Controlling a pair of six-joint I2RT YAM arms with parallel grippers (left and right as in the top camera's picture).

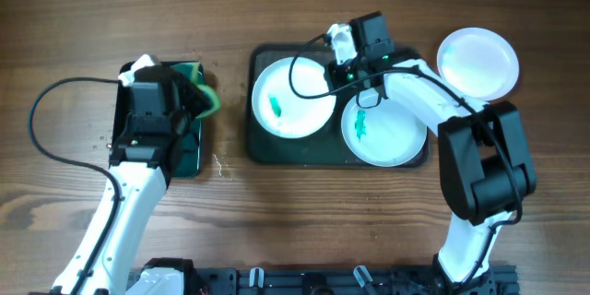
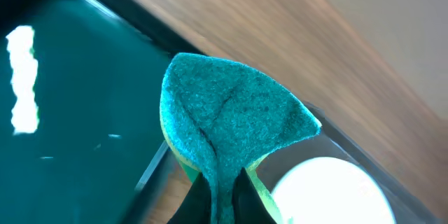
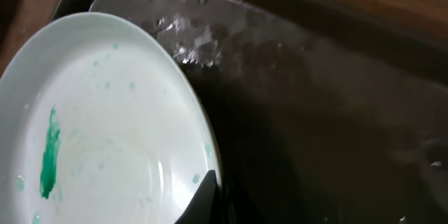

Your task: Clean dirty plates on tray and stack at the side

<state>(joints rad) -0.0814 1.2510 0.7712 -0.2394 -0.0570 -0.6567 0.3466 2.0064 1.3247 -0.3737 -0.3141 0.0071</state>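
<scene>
The dark grey tray (image 1: 258, 147) holds two plates. A white plate (image 1: 290, 101) with a green smear is on its left half, and a paler, faintly bluish plate (image 1: 387, 134) with a smear is on its right half. A third white plate (image 1: 477, 60) lies on the table right of the tray. My right gripper (image 1: 343, 72) is shut on the left plate's right rim. In the right wrist view one finger (image 3: 204, 194) lies over the rim of this plate (image 3: 105, 133). My left gripper (image 2: 222, 203) is shut on a folded green sponge (image 2: 224, 119), which also shows overhead (image 1: 207, 92).
A smaller black tray with a green inside (image 1: 189, 161) sits under my left arm, left of the grey tray; it fills the left of the left wrist view (image 2: 70, 112). Bare wooden table lies between the trays and in front of them.
</scene>
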